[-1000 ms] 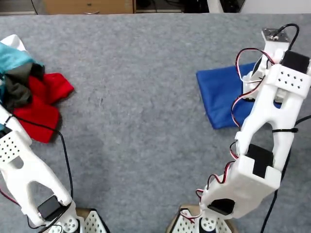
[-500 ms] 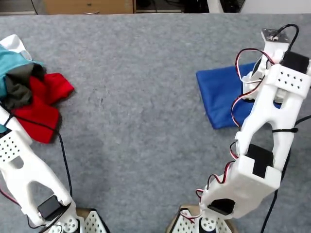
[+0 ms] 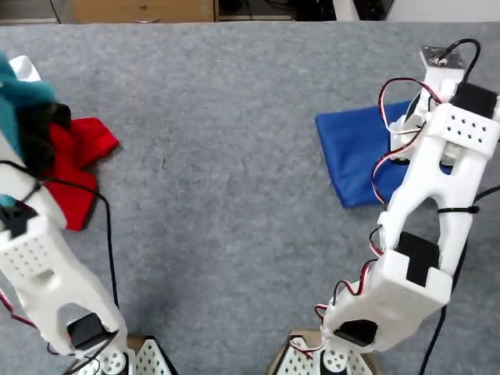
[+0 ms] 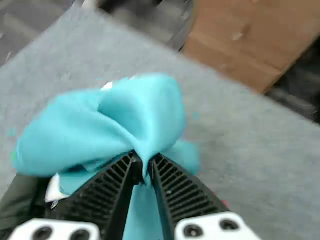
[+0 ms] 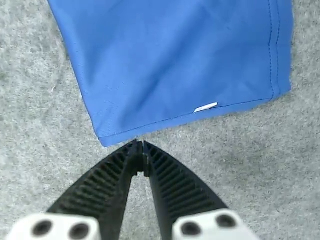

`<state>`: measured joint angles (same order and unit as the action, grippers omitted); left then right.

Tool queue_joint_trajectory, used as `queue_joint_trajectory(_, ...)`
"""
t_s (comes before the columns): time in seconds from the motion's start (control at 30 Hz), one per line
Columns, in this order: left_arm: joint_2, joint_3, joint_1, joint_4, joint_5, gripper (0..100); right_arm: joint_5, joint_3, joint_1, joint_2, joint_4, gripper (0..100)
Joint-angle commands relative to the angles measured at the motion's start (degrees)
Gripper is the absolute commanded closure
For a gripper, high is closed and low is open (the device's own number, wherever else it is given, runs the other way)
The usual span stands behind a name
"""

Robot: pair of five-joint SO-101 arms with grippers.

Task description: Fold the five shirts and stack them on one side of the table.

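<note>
A teal shirt [image 4: 120, 120] hangs bunched from my left gripper [image 4: 142, 167], whose fingers are shut on a fold of it. In the high view the teal shirt [image 3: 12, 98] is lifted at the far left edge, above a dark shirt [image 3: 35, 137] and a red shirt [image 3: 74, 164] lying in a heap. A folded blue shirt [image 3: 355, 152] lies flat at the right. My right gripper [image 5: 140, 155] is shut and holds nothing, just off the blue shirt's [image 5: 170, 65] hemmed edge.
The grey felt table [image 3: 234, 195] is open across its middle. A white cloth [image 3: 23, 66] pokes out at the far left by the heap. The right arm [image 3: 430, 195] stands over the blue shirt's right part. A wooden cabinet [image 3: 141, 9] lies beyond the far edge.
My left arm has risen and pulled the teal shirt up off the heap, dragging the dark shirt along. The right arm and blue shirt have not moved.
</note>
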<state>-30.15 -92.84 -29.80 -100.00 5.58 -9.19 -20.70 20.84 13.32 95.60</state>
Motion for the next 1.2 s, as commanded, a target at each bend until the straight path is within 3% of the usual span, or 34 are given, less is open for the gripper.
queue_joint_trajectory(0.0,11.6,-2.7,7.5,-0.8,-0.4,98,0.5,0.0,0.7,-3.5,-0.4,99.5)
queue_joint_trajectory(0.3,18.0,-1.5,28.6,-0.9,-0.4,98,0.5,0.0,0.7,-3.5,-0.4,99.5)
queue_joint_trajectory(0.53,18.5,21.8,39.8,-0.9,-0.4,98,0.4,0.0,0.7,-3.5,-0.5,99.5)
queue_joint_trajectory(0.77,19.6,45.1,41.7,-0.9,-5.4,97,0.1,-0.1,0.7,-3.1,-0.9,99.5)
queue_joint_trajectory(0.97,29.8,61.2,45.9,-0.9,-10.7,76,0.0,0.0,0.2,-2.9,-2.3,99.4)
queue_joint_trajectory(1.1,41.2,68.7,45.3,-0.8,-12.7,74,0.0,0.0,-1.0,-2.9,-2.4,99.4)
queue_joint_trajectory(1.17,47.0,73.9,41.2,-0.8,-12.5,74,0.0,0.7,-2.9,-2.9,-1.9,99.4)
